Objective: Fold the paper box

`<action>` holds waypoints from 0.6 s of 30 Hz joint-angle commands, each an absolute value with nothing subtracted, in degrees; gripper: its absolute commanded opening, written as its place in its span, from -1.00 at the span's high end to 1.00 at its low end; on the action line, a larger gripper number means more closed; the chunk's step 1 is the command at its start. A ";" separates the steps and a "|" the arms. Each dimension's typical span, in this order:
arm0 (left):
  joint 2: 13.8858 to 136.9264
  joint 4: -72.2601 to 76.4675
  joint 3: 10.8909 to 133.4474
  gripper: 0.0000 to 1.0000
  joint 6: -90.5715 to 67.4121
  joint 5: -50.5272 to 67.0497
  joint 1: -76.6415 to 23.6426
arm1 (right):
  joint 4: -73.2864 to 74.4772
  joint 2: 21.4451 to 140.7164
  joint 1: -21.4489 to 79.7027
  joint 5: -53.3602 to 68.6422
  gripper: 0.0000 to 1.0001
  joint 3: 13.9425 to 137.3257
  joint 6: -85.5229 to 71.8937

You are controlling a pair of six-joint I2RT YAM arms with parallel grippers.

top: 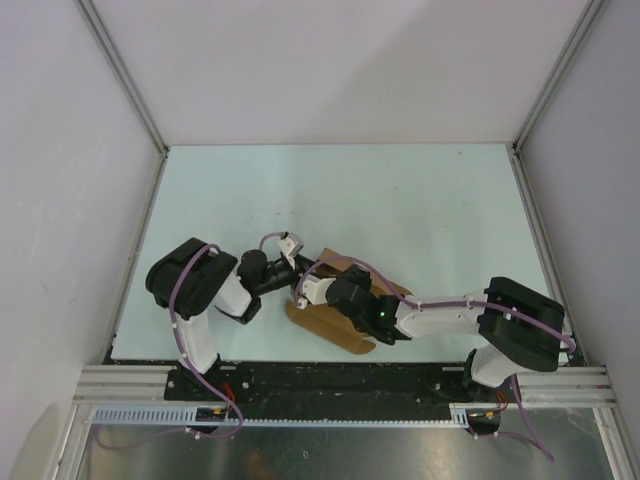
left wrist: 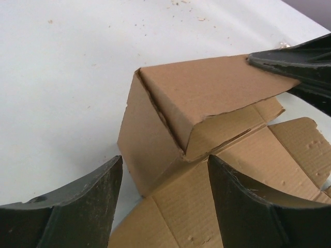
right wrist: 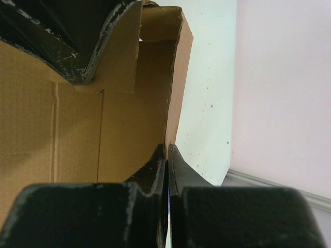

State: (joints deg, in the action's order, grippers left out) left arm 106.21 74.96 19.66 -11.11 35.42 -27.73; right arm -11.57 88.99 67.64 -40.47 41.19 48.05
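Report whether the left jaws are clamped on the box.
No: the left gripper has its jaws wide apart, with the box just ahead of them, unpinched.

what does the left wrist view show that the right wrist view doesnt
Only the left wrist view: the outside of the box, with one wall and a panel folded up and the rest lying flat, and the left gripper open in front of the folded corner.

Only the right wrist view: the inside of the box, and the right gripper shut on a raised wall's edge.

Both: the box, the table, the enclosure wall, and the other arm's black fingers reaching in at the top.
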 commanded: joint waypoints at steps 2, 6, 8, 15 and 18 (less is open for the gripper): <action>107.84 90.88 20.74 -0.41 -10.63 32.78 -28.30 | -7.03 92.64 69.43 -35.94 0.97 39.46 44.38; 108.19 91.23 20.65 -0.40 -10.63 32.61 -28.30 | -7.47 93.34 69.96 -37.18 0.99 39.38 44.56; 108.37 91.58 20.57 -0.39 -11.07 32.87 -28.39 | -7.65 93.86 70.22 -37.88 0.99 39.46 44.65; 109.07 93.78 20.48 -0.43 -12.39 34.10 -28.30 | -8.08 95.10 71.36 -39.63 1.00 38.59 45.88; 109.25 94.57 20.39 -0.49 -13.18 34.71 -28.39 | -8.79 95.27 71.63 -40.95 0.99 38.06 46.58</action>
